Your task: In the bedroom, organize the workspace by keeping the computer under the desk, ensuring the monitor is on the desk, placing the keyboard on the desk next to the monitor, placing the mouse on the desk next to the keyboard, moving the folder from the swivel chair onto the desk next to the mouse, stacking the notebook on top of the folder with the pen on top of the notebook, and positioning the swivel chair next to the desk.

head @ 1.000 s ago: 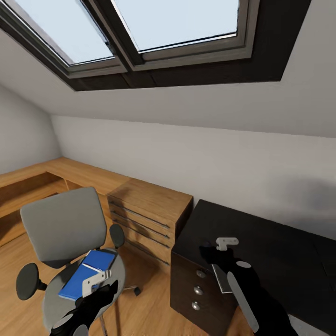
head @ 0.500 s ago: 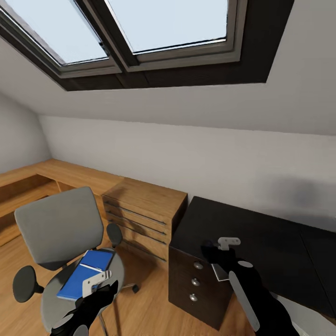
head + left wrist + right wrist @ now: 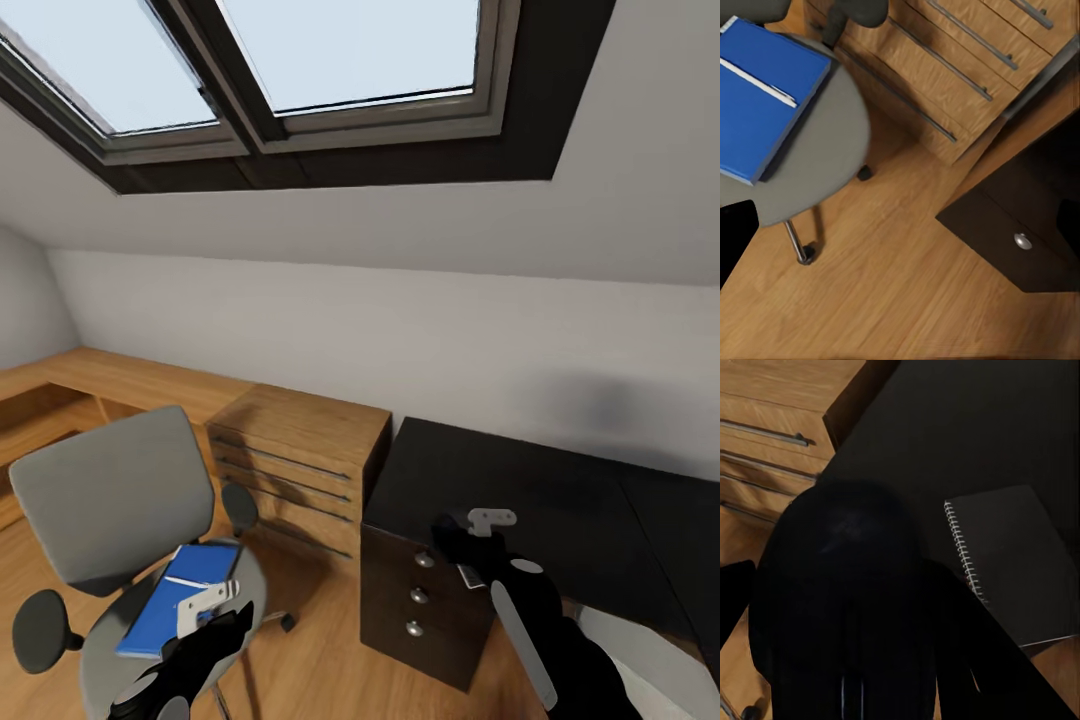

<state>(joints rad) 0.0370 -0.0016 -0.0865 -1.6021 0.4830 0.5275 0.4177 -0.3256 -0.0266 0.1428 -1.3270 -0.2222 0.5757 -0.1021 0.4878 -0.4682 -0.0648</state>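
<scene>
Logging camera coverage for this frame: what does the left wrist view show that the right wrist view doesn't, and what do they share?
Left wrist view: the blue folder with the pen lying on it, on the swivel chair seat.

Right wrist view: a spiral-bound notebook lying on the black desk top.

Both: the light-wood dresser with bar handles, part of the desk, and wood floor.

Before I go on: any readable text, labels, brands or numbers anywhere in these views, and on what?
None: no readable text, number or sign in any view.
The folder on the swivel chair has a plain blue cover, with no label.
The pen lying on it shows no print.
The notebook on the desk has a plain dark cover.
The dresser and desk drawers carry only handles and knobs.
</scene>
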